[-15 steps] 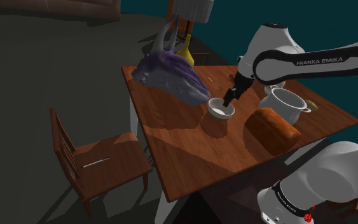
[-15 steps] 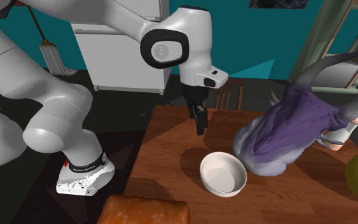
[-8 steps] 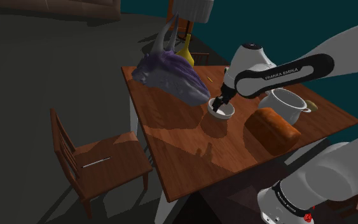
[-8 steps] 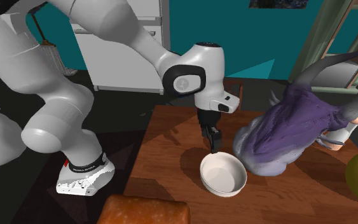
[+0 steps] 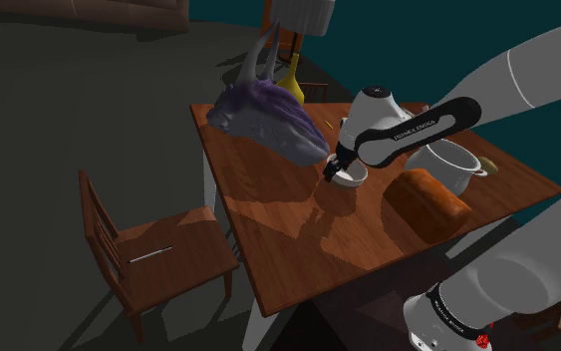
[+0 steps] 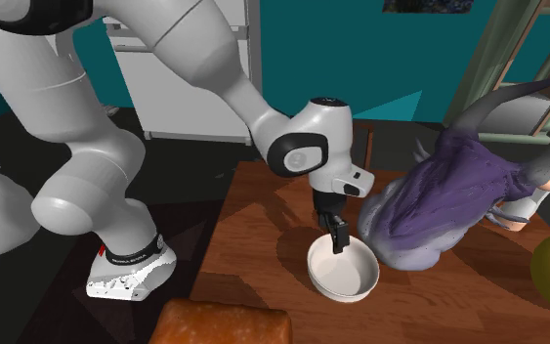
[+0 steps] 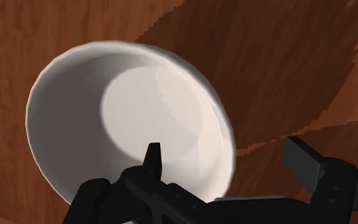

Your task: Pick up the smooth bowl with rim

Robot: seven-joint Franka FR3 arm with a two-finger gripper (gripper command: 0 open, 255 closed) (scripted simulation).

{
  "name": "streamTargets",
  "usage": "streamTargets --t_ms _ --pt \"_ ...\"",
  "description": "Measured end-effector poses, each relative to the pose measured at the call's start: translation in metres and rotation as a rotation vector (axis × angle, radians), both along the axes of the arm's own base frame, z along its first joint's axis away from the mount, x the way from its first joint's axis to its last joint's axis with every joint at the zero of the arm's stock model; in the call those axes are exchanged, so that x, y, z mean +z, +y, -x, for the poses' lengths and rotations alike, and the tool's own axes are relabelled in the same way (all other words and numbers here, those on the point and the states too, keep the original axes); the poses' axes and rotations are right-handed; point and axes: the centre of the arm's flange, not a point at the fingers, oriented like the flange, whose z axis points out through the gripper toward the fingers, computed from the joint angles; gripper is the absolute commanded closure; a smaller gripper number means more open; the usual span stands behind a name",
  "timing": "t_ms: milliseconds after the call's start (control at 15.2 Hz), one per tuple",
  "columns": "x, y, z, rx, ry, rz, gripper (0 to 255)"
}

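A smooth white bowl (image 5: 349, 177) (image 6: 343, 270) (image 7: 126, 114) with a thin rim sits upright on the brown wooden table (image 5: 288, 229). My black gripper (image 5: 332, 172) (image 6: 336, 233) (image 7: 225, 153) is down at the bowl's edge, on the side toward the purple figure. It is open. In the wrist view one finger (image 7: 152, 156) points into the bowl's hollow and the other (image 7: 298, 156) stands outside over the wood, so the rim lies between them, untouched by either.
A purple horned figure (image 5: 268, 115) (image 6: 439, 200) lies close beside the bowl. A brown loaf (image 5: 425, 202) and a white pot (image 5: 452, 165) stand on the bowl's other side. A yellow vase (image 5: 291, 80) is behind the figure. A wooden chair (image 5: 153, 249) stands off the table's edge.
The arm has bent down and the gripper has dropped from well above the table to the bowl's rim. The fingers stayed apart and the bowl has not moved.
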Motion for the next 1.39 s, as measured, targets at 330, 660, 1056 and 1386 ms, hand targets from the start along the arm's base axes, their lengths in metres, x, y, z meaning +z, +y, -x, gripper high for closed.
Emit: streamTargets --t_ms 330,660,1056,1386 --pt "-0.018 0.0 -0.001 0.0 0.0 0.0 255" --pt "-0.018 0.0 -0.001 0.0 -0.001 0.0 255" --pt "-0.013 -0.001 -0.002 0.0 0.0 0.0 255" --pt "0.011 0.0 -0.001 0.0 -0.001 0.0 255"
